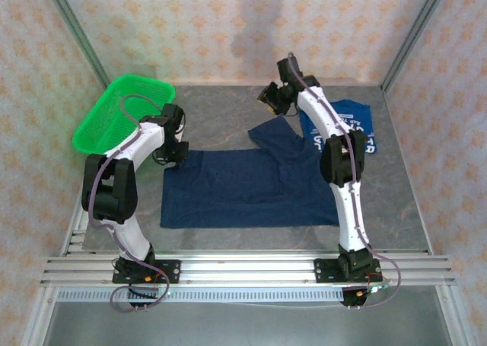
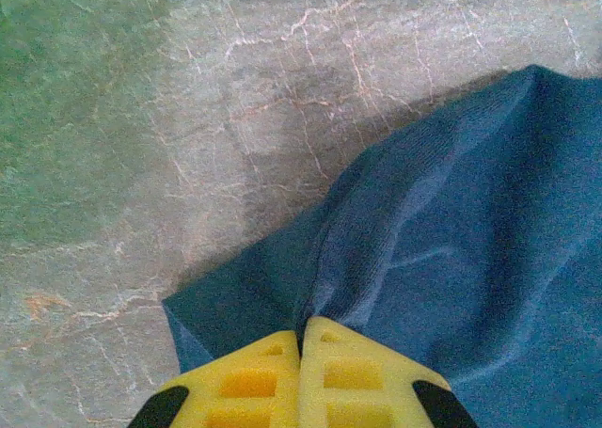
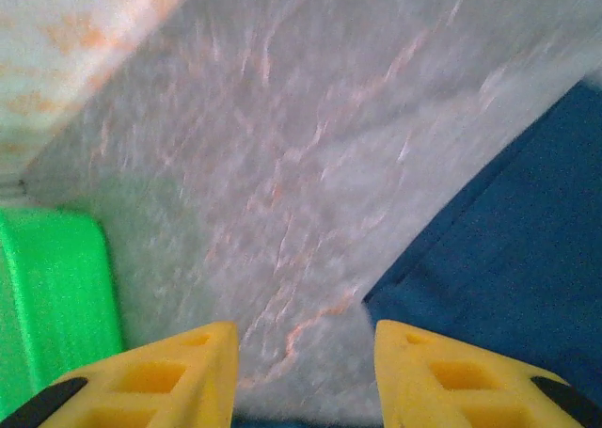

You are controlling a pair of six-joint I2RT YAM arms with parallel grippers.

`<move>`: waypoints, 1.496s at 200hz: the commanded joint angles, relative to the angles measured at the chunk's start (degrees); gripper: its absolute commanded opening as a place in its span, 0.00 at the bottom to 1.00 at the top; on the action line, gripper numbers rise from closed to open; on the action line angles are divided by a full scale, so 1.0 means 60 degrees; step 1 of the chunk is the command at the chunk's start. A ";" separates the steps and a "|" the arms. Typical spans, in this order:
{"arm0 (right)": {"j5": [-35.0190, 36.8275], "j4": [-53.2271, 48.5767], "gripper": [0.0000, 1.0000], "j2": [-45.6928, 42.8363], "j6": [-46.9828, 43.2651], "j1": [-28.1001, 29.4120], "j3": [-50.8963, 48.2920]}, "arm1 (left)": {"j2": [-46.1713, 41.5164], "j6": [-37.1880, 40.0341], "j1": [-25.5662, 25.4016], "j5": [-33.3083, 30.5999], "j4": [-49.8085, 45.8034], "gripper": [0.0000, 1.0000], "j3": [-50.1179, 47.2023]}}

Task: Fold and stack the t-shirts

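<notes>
Right wrist view blurred throughout; green basket (image 3: pixel 52 296) cut by left edge. From above, my right arm (image 1: pixel 340 163) covers part of the bright blue tee (image 1: pixel 359 125); lettering too small to read. The navy tee (image 2: pixel 451 259) runs off left wrist view's right and bottom edges.

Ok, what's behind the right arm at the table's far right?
A brighter blue t-shirt with white lettering lies on the grey table. The right arm covers its middle, so the full print cannot be read.
</notes>
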 commanded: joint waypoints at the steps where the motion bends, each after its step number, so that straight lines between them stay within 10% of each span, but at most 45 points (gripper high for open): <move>1: 0.1814 -0.2390 0.42 0.0993 -0.2027 -0.0074 0.1436 | -0.0552 -0.0366 0.0057 0.0327 0.0177 0.00 -0.0137; 192: 0.3127 -0.0182 0.40 0.2982 -0.4075 -0.0484 0.1330 | -0.2423 -0.1125 -0.0073 0.0811 -0.0012 0.00 -0.1261; 299: 0.2586 0.0259 0.00 0.3020 -0.3668 -0.0534 0.1330 | -0.2376 -0.1018 -0.0069 0.0550 -0.0083 0.00 -0.1215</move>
